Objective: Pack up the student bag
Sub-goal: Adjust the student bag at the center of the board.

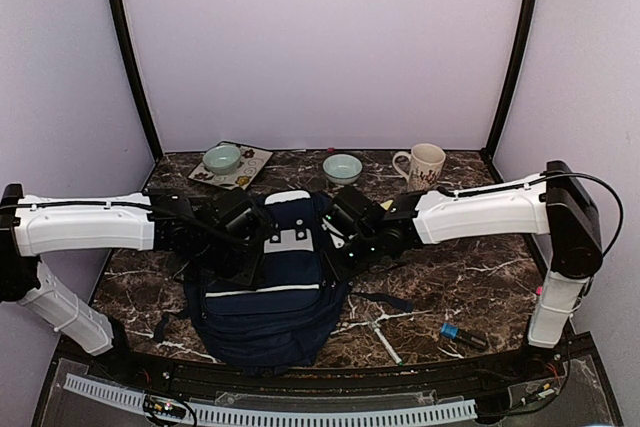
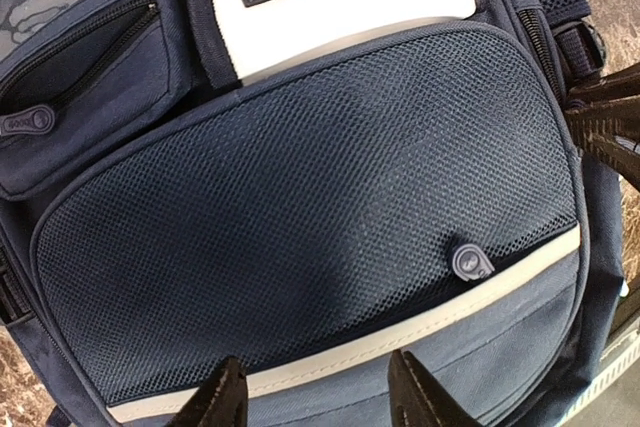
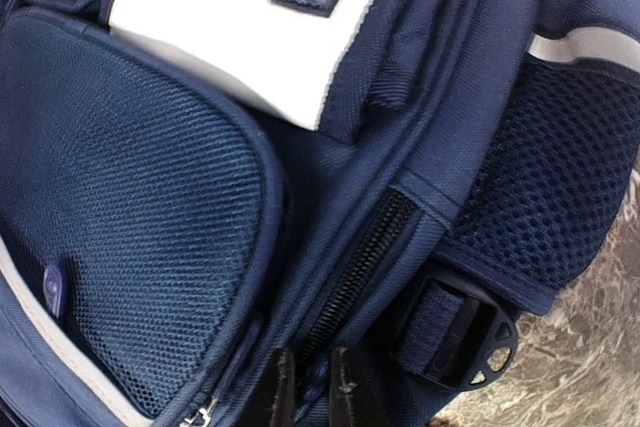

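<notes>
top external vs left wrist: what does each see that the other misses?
Only top external: both white arms, two pale green ceramic bowls, a cream mug, a patterned tray, a thin white stick and a blue-handled tool.
Only left wrist: the weave of the navy mesh pocket, its grey zipper pull, and that the left gripper is open over the pocket's lower edge.
Both: the navy blue fabric backpack, its white patch and the dark marble table.
</notes>
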You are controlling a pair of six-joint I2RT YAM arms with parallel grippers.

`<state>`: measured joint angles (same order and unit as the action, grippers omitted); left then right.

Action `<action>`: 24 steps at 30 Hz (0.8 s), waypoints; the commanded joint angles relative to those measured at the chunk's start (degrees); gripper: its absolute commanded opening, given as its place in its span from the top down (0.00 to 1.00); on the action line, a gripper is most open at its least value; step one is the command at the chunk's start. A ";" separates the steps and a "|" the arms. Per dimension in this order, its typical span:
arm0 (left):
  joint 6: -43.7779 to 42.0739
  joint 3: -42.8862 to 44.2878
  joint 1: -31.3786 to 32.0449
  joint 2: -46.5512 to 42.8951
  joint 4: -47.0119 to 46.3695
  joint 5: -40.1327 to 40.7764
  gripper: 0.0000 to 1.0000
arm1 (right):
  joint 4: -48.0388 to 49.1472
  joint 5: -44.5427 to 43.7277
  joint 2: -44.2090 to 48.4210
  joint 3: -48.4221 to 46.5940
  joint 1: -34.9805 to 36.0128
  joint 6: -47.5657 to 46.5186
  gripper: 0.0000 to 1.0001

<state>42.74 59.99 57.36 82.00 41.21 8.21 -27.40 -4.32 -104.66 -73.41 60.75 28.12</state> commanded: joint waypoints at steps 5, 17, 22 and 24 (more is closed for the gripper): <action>-4.17 -1.49 -0.08 -3.99 -3.23 -3.47 0.50 | -0.30 -0.88 2.37 0.87 0.35 -0.86 1.00; -33.92 -6.74 3.71 -10.69 -25.00 -8.41 0.45 | -2.73 -2.44 9.43 2.62 0.33 0.94 1.00; -42.14 -6.08 4.73 -7.08 -27.78 -12.66 0.45 | -0.02 -1.02 12.91 6.36 0.33 2.50 1.00; -44.39 -5.90 5.95 -5.12 -28.04 -13.13 0.45 | 1.17 -0.37 14.55 8.34 0.33 2.86 1.00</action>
<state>7.64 54.26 61.56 74.00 16.78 -1.54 -27.00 -5.15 -94.04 -68.20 61.04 29.58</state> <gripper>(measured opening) 0.550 0.022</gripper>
